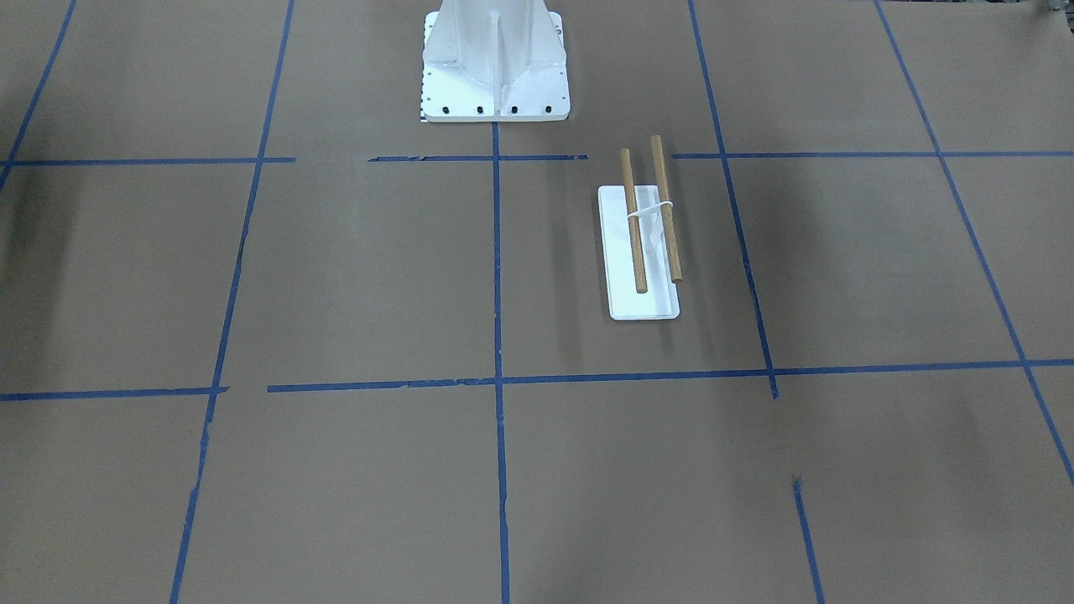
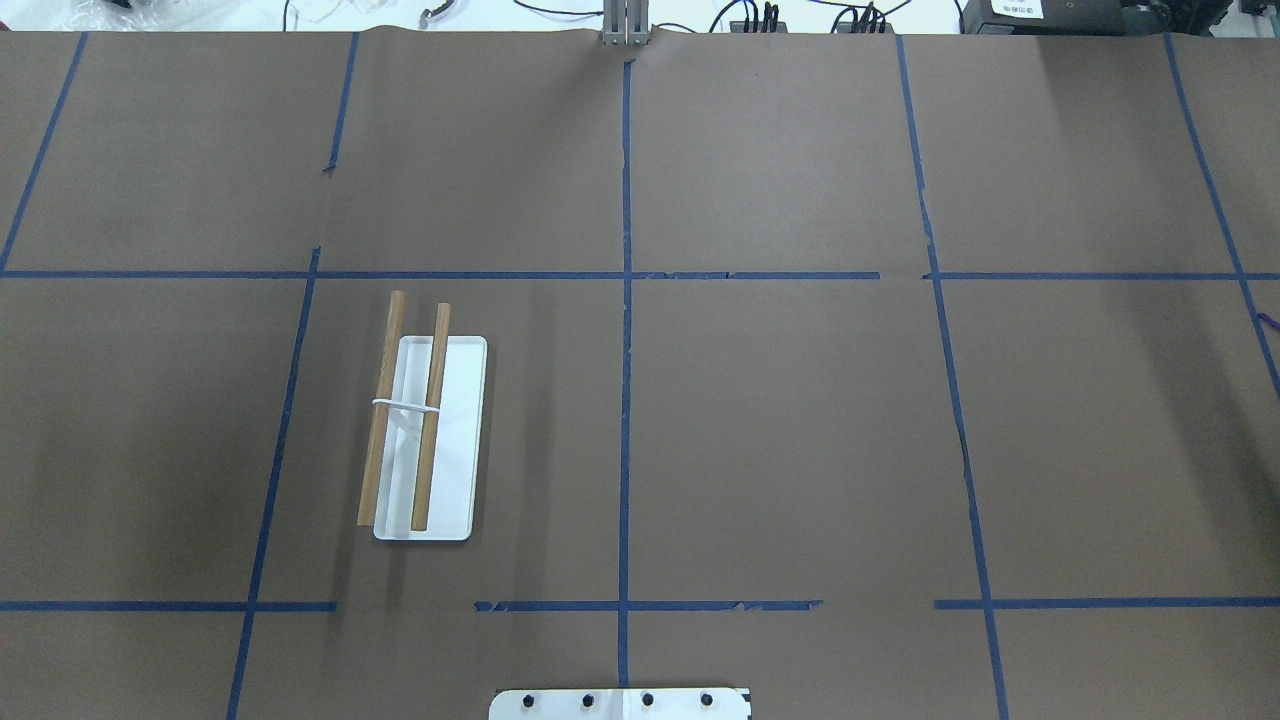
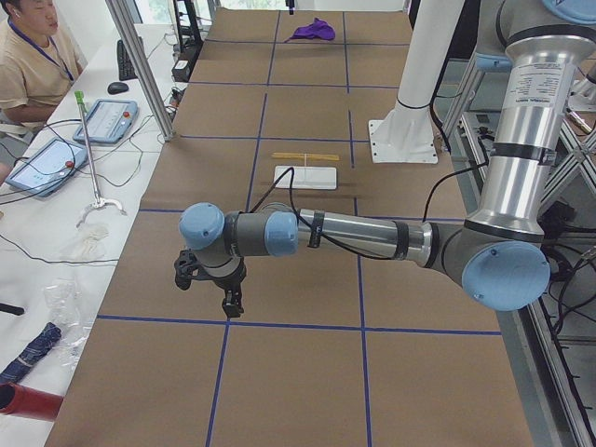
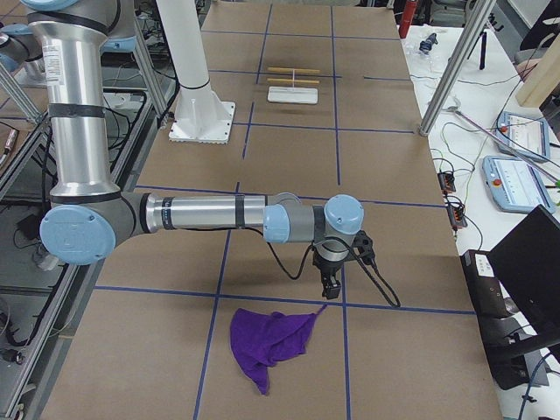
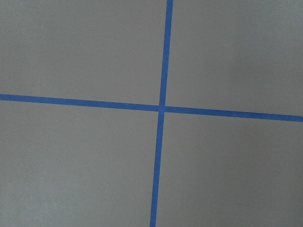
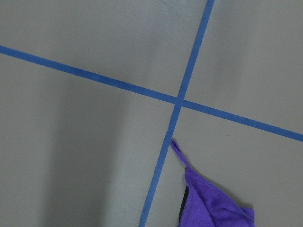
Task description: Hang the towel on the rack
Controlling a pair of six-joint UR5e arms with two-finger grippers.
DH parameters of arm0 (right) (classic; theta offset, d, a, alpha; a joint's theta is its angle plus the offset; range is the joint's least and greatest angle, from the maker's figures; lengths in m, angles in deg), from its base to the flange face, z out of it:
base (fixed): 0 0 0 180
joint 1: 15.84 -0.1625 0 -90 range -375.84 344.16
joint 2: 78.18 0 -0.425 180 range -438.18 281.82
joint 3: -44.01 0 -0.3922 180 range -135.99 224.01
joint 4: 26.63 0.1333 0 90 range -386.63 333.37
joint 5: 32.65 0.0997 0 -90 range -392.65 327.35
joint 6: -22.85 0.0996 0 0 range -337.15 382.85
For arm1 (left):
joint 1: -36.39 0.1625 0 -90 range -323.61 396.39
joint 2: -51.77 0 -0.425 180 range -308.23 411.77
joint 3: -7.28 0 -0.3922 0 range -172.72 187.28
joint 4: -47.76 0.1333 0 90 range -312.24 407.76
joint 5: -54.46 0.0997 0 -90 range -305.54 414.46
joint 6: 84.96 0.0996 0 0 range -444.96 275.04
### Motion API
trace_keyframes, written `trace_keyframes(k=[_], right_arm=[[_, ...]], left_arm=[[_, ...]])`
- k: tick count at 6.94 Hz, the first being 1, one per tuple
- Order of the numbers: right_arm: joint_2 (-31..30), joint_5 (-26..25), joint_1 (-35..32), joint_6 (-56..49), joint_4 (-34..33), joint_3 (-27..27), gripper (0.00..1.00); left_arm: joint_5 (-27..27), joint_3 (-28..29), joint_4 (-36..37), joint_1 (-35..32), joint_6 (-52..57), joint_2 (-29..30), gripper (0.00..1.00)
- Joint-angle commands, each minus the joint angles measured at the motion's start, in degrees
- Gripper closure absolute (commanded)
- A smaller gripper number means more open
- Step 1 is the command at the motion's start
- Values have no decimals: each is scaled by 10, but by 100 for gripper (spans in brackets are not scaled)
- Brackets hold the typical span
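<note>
The rack [image 1: 644, 300] has a flat white base and two brown wooden rods; it stands on the robot's left half of the table [image 2: 455, 430], bare. The purple towel [image 4: 267, 341] lies crumpled on the table at the far right end, and one corner of it shows in the right wrist view [image 6: 213, 203]. My right gripper [image 4: 331, 287] hangs well above the table beside the towel's corner. My left gripper [image 3: 228, 303] hangs over bare table at the left end, far from the rack [image 3: 305, 175]. I cannot tell whether either gripper is open or shut.
The large white bolted pedestal [image 1: 495, 75] stands at the robot's side of the table, near the rack. Blue tape lines cross the brown table cover. Metal frame poles [image 3: 140, 65] stand along the far edge. An operator [image 3: 28, 56] sits beyond it with control tablets.
</note>
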Motion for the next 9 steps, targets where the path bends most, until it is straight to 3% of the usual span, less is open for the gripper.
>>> trace_keyframes(k=[1,3,8,9], right_arm=[[-7,-5,-1,0,-2,-9,0],[-16,-3,0,0,1,-9,0],[-37,3,2,-4,3,-19,0],[-38,14,2,-4,3,-20,0]], left_arm=[[0,-3,0,2,0,4,0],[0,-46,0,5,-1,-3,0],[-3,-45,-10,19,-4,-1,0],[-11,-41,-39,19,-4,1,0]])
